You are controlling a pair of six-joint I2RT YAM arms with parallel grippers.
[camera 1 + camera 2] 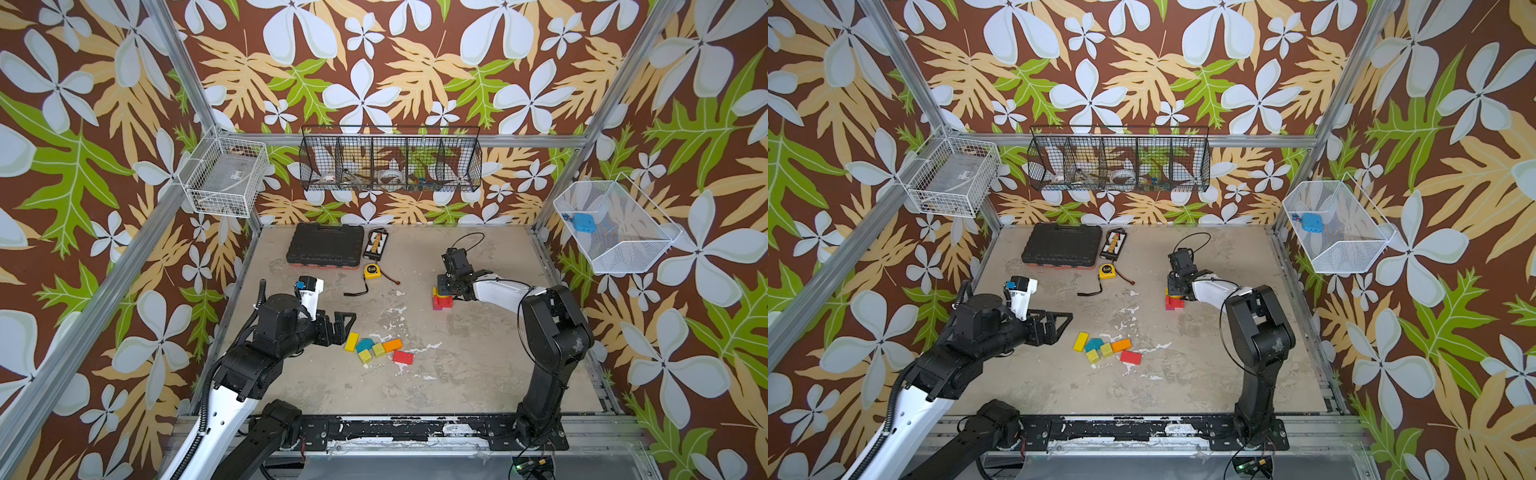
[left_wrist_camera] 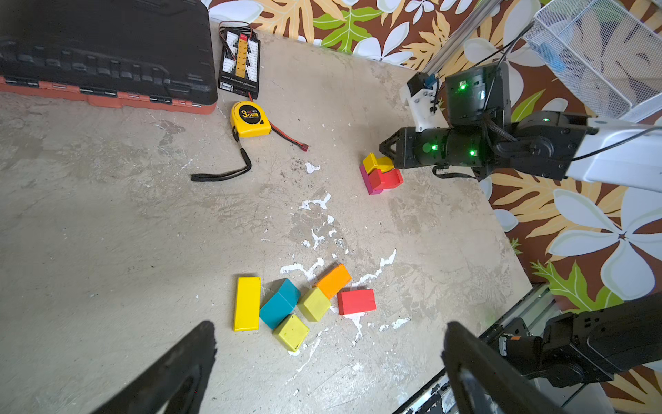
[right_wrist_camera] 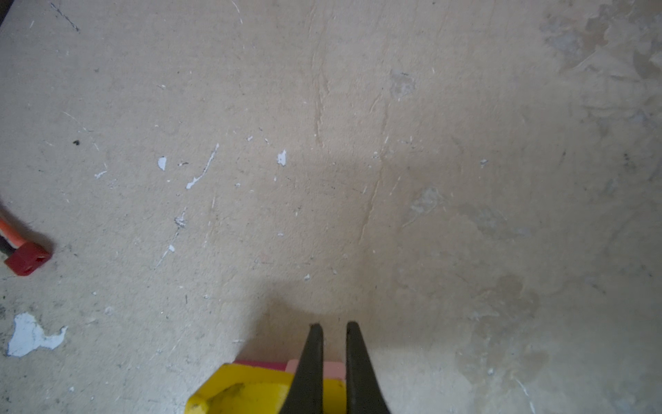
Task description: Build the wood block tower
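The tower (image 1: 444,303) (image 1: 1174,304) (image 2: 381,179) stands right of the middle: a magenta and pink base, a red block, and a yellow arch block (image 2: 376,163) (image 3: 247,390) on top. My right gripper (image 1: 440,289) (image 1: 1173,291) (image 2: 386,157) (image 3: 331,326) is shut, its fingers lying over the arch; I cannot tell whether they touch it. Loose wood blocks lie near the front: a yellow brick (image 2: 247,303), a teal block (image 2: 280,303), two lime cubes (image 2: 314,304), an orange brick (image 2: 334,280) and a red brick (image 2: 356,301). My left gripper (image 1: 347,328) (image 1: 1061,326) (image 2: 331,328) hangs open just left of them, holding nothing.
A black tool case (image 1: 325,245) and a small charger board (image 1: 376,243) lie at the back left. A yellow tape measure (image 1: 372,271) with its strap and a red-tipped cable lies in front of them. Wire baskets (image 1: 390,160) hang on the walls.
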